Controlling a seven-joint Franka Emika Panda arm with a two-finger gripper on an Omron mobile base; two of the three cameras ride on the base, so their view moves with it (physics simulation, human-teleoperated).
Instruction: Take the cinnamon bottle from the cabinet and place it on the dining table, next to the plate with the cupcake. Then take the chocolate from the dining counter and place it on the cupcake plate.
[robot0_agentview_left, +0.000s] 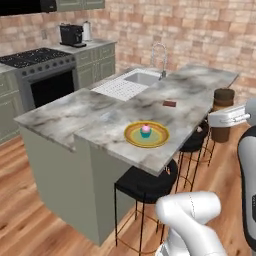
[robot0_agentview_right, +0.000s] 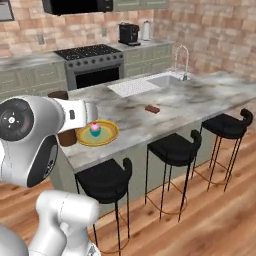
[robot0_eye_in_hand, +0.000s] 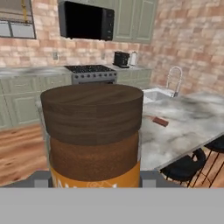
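Fingers: clamped on bottle, upright.
Plate: on bench, cupcake centred.
Chocolate: plate's 1 o'clock, apart.

wood-lidded cinnamon bottle, marble-look dining table, glossy plate

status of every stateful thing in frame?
cinnamon bottle: upright, lid on, held off the counter, in the jaws
gripper: shut on the bottle
cupcake: upright on the plate
plate: flat on the counter
chocolate: flat on the counter, untouched
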